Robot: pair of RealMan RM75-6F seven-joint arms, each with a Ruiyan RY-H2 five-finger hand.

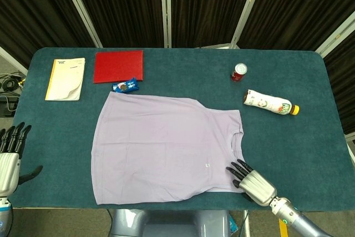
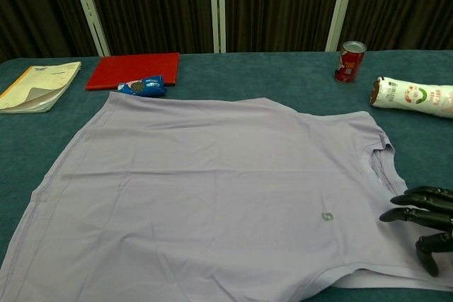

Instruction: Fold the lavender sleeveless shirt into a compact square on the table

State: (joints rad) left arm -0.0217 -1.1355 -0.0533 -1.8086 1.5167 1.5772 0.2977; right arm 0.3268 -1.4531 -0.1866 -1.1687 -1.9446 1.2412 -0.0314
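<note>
The lavender sleeveless shirt [image 1: 166, 148] [image 2: 212, 189] lies spread flat on the blue table, neck end to the right, hem to the left. My right hand [image 1: 252, 182] [image 2: 425, 218] rests at the shirt's near right corner, by the shoulder strap, fingers spread over the cloth and holding nothing. Off the table's near left edge my left hand [image 1: 10, 156] stands with fingers apart and empty; the chest view does not show it.
Behind the shirt lie a red board [image 1: 118, 66], a blue snack packet [image 1: 125, 85] and a notebook [image 1: 65, 78]. A red can [image 1: 239, 72] and a lying bottle [image 1: 270, 102] sit at the back right. The table edge [image 1: 177, 210] runs just below the shirt.
</note>
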